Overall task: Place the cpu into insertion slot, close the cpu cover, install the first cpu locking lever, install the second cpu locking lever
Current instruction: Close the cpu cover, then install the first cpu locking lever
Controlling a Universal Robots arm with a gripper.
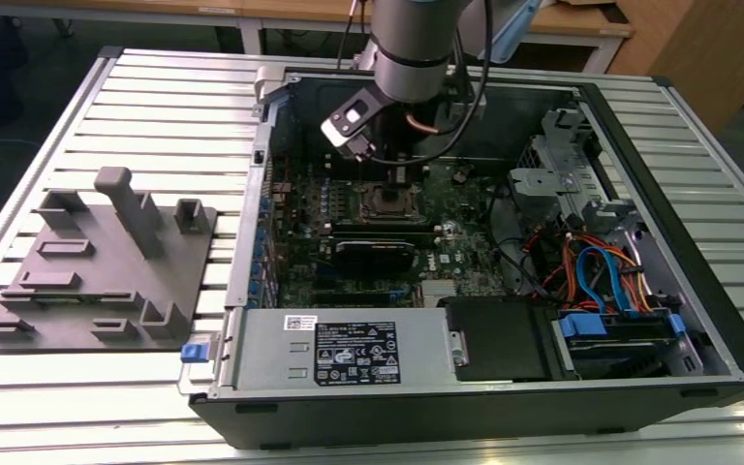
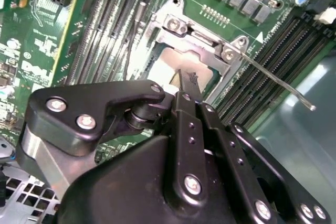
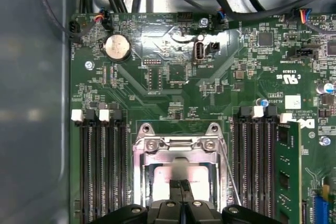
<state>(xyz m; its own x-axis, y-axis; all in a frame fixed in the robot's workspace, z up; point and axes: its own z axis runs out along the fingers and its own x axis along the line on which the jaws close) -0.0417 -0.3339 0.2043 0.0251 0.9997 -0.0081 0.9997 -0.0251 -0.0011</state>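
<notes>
The cpu (image 3: 176, 170) lies in the socket on the green motherboard, its pale metal face showing through a square window (image 2: 170, 61). The grey cpu cover (image 3: 178, 144) frames it and looks lowered around it. A thin locking lever (image 2: 278, 80) sticks out beside the socket, raised off the board; in the first wrist view it is a fine wire (image 3: 229, 169). My gripper (image 3: 181, 184) hangs just over the chip's face, shut with nothing between the black fingertips (image 2: 186, 80). In the exterior view the gripper (image 1: 395, 179) is inside the open computer case above the socket (image 1: 386, 203).
Memory slots (image 3: 100, 161) flank the socket, with one stick (image 3: 289, 171) fitted. The case walls (image 1: 682, 155), power supply (image 1: 346, 354), drive cage and coloured cables (image 1: 592, 271) ring the board. A grey fixture plate with pegs (image 1: 101, 262) lies on the table at the exterior view's left.
</notes>
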